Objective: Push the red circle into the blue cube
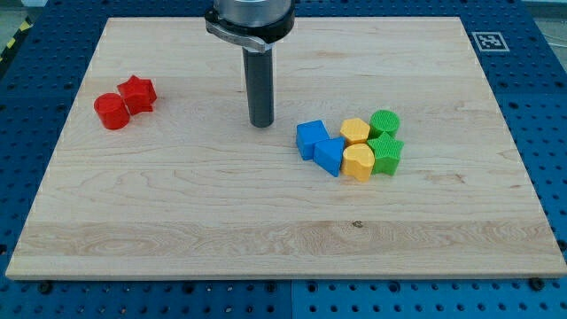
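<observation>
Camera view is showing the red circle sitting far left on the table, well apart from the blue cube; my tip, handless, is hovering between, nothing pushed yet.

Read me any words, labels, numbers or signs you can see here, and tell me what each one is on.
No readable words, brands or numbers.
One sign only: a black-and-white square fiducial marker, a pattern and not text, on the blue surface just outside the wooden board's top-right corner in the view.
</observation>
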{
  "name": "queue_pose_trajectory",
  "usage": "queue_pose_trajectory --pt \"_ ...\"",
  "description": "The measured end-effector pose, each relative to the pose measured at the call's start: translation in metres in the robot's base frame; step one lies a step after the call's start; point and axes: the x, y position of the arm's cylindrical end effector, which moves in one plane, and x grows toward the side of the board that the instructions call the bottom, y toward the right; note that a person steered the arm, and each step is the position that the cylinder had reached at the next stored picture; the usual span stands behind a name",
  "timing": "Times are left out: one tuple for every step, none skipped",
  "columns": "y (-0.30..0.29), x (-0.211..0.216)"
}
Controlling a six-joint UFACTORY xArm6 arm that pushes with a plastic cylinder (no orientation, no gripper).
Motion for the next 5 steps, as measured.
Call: queue_pose_trajectory --pt "-0.004 0.0" --pt "-0.004 0.0" --pt "-0.009 0.012" --pt "-0.025 0.026" --pt "-0.041 0.037"
